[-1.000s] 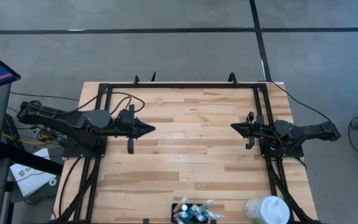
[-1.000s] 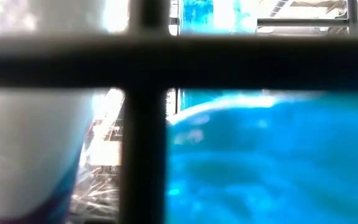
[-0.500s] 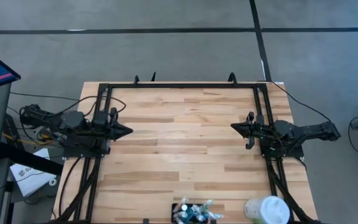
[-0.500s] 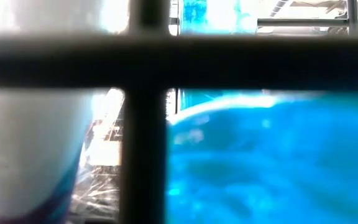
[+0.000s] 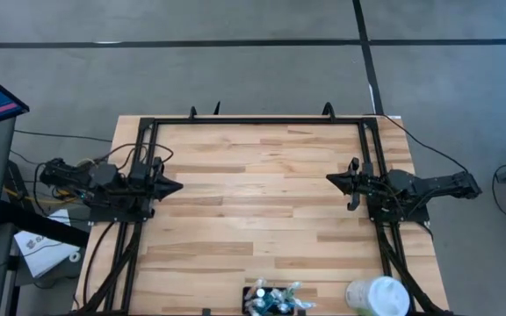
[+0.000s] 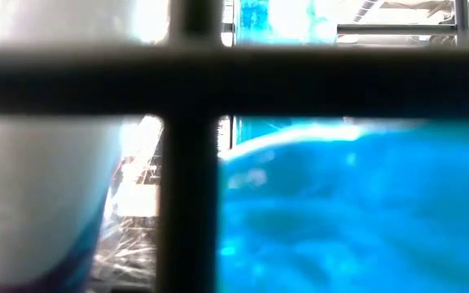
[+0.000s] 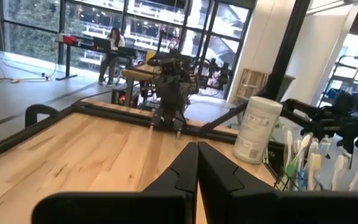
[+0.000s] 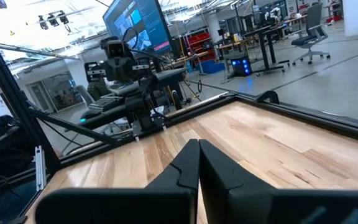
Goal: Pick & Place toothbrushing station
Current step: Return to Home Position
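Left gripper [image 5: 176,186] drawn back to the table's [image 5: 262,219] left edge, jaws pressed together, right gripper [image 5: 330,179] unmoved at right edge, jaws together too, station [image 5: 275,300] at the table's bottom edge in the high view, near white canister [image 5: 378,297]

Two arms [image 5: 104,180] [image 5: 411,189], one toothbrushing station [image 5: 275,303], one white canister [image 5: 378,297], one wooden table [image 5: 262,211].

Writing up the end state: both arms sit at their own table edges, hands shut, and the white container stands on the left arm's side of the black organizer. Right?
Not quite. The high view shows the white container on the right arm's side of the black organizer. Left hand and right hand are shut, as said.
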Available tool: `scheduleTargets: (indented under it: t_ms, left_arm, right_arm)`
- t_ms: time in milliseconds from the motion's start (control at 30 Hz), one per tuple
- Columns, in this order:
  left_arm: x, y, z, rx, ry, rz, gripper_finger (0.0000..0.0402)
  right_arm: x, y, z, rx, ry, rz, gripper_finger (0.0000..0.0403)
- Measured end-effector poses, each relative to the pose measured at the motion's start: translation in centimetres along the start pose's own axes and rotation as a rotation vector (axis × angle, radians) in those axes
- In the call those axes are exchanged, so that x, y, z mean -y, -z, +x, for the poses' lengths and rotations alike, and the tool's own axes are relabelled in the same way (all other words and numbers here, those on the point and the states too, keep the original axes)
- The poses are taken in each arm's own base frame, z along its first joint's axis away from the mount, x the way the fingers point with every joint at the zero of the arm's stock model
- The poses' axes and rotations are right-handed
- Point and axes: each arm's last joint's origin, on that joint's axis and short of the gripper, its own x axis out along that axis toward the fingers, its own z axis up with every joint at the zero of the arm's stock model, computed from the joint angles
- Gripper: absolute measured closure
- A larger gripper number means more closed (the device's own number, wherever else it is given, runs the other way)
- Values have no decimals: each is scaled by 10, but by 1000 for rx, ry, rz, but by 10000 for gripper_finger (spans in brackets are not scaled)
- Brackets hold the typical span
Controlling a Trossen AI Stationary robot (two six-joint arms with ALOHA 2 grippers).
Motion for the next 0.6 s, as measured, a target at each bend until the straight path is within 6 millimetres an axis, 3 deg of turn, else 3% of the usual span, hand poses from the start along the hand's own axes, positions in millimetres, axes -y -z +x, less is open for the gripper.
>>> scheduleTargets:
  t_ms: [333,600]
  left_arm:
    - [-7,28,-3,-4,-4,1,400]
    - [-6,46,0,-66,103,12,400]
  right_arm:
    - [0,0,0,0,0,0,403]
    - [0,0,0,-1,-1,0,403]
